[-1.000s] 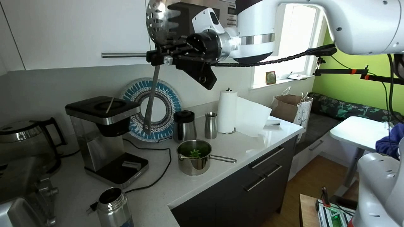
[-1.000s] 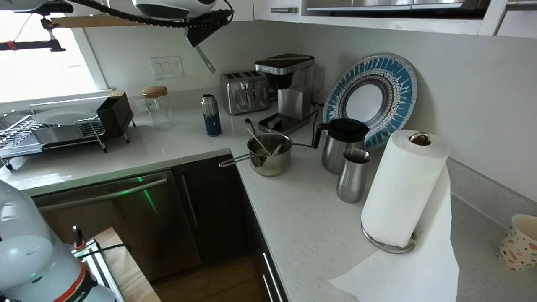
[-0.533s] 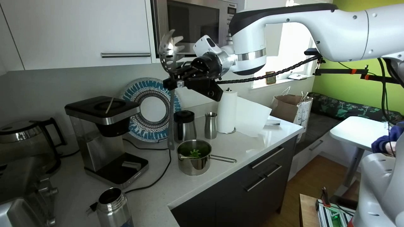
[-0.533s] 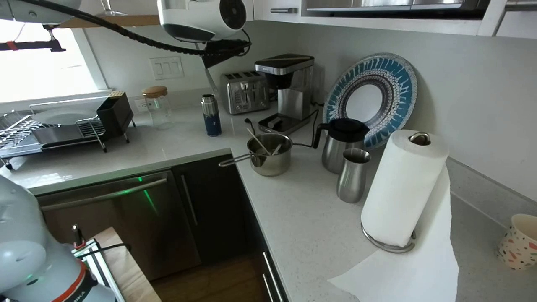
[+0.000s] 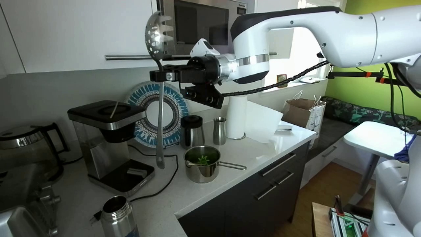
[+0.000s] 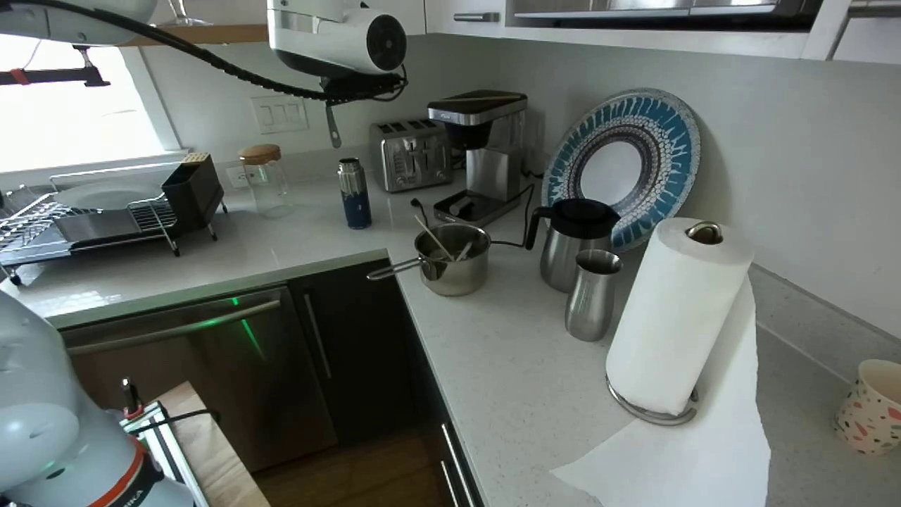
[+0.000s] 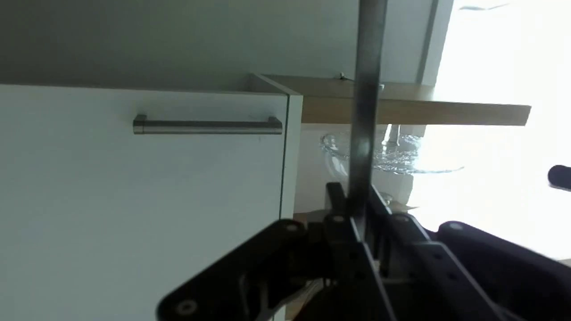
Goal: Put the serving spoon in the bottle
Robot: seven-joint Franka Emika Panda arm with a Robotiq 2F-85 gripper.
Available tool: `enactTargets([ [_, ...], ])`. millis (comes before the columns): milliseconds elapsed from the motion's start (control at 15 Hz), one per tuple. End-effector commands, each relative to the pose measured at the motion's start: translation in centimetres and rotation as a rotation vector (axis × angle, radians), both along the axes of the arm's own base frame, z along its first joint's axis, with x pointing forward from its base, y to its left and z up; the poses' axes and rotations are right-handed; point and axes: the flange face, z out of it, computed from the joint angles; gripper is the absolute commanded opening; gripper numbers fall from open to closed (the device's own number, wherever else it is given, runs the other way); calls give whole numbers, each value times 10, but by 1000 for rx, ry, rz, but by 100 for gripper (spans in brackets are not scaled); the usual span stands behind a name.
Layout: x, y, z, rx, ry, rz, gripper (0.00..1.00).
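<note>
1. Silver metal serving spoon (image 5: 160,102) is held upright in the air — slotted bowl up, long handle down.
2. Gripper (image 7: 357,203) pinches the handle just below the bowl.
3. Bottle (image 6: 354,193), steel-topped and blue lower down, stands upright on the counter (image 5: 154,214) — mouth open, lower than the spoon and apart from it.
4. Saucepan (image 5: 203,174) rests near the coffee maker (image 5: 107,154), something green (image 5: 203,160) inside.

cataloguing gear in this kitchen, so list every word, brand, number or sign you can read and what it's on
"NKA", seemingly the end of a word cut off by the picture edge: on the black band of the robot's base
Small marking above the display of the microwave: too small to read
No other text is readable
</note>
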Motion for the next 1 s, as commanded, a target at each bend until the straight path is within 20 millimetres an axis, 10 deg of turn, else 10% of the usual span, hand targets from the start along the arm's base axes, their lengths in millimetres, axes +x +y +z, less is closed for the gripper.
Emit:
enactTargets([
  [0,24,26,-2,40,123,-66,3],
  [933,75,86,-39,38,118,-215,3],
])
